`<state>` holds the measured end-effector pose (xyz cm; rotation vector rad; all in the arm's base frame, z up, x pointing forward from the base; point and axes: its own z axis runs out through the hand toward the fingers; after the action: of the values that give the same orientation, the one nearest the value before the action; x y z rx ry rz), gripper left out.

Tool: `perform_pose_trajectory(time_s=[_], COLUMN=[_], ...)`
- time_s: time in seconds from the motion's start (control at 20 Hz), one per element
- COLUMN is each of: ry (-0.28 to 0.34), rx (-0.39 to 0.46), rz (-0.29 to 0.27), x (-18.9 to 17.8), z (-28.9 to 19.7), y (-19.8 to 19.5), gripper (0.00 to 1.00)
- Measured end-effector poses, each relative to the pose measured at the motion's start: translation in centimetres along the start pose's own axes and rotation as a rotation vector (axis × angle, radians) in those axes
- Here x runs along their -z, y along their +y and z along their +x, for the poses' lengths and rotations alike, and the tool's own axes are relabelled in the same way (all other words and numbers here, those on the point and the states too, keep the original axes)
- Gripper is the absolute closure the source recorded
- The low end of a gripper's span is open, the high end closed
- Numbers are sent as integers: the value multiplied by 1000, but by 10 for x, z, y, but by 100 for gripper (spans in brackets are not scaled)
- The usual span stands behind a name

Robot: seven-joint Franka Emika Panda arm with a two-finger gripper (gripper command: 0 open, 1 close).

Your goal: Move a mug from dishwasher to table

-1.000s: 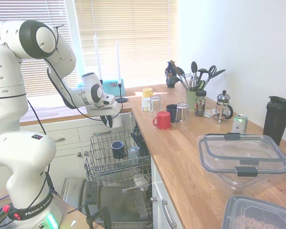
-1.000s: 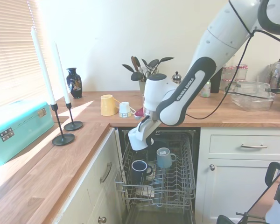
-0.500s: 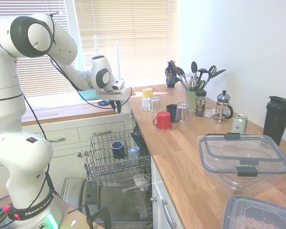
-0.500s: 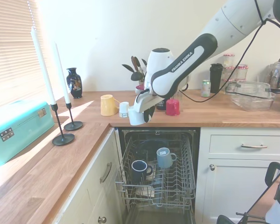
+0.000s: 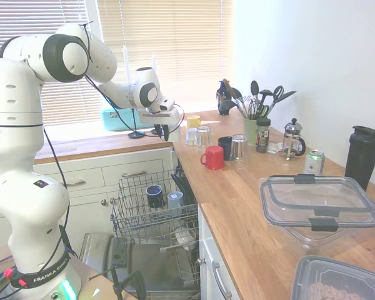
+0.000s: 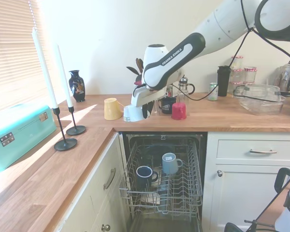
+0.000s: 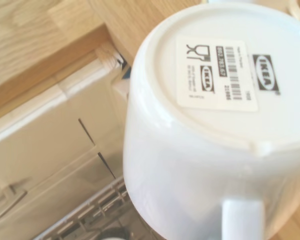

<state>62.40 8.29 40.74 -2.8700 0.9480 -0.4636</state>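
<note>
So the hand (image 6: 141,109) has the white mug (image 6: 132,113) clamped between its fingers and is holding it just over the front corner of the tabletop (image 6: 222,121), right above the edge where the open dishwasher (image 6: 164,179) rack sits below. In the wrist view you're looking at the mug's base (image 7: 225,80) with the barcode sticker and the handle, so it looks tipped or upside down in the grip.

If I were steering this, I'd carry it a bit further in over the wood before lowering, since it's too close to the lip for my taste. There's a yellow mug (image 6: 111,108) just beside it and a red mug (image 6: 179,110) plus glasses nearby, so aim for the bare patch between. Lower slow, let it sit flat, then let go.
</note>
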Motion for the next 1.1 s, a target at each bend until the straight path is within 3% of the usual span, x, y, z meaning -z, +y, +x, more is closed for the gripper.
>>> perform_pose_trajectory(time_s=[0.75, 1.1], ry=[-46, -50], rx=[-56, -63], rz=[-15, -21], x=[-42, -58], z=[23, 37], y=[41, 39], gripper=[100, 100])
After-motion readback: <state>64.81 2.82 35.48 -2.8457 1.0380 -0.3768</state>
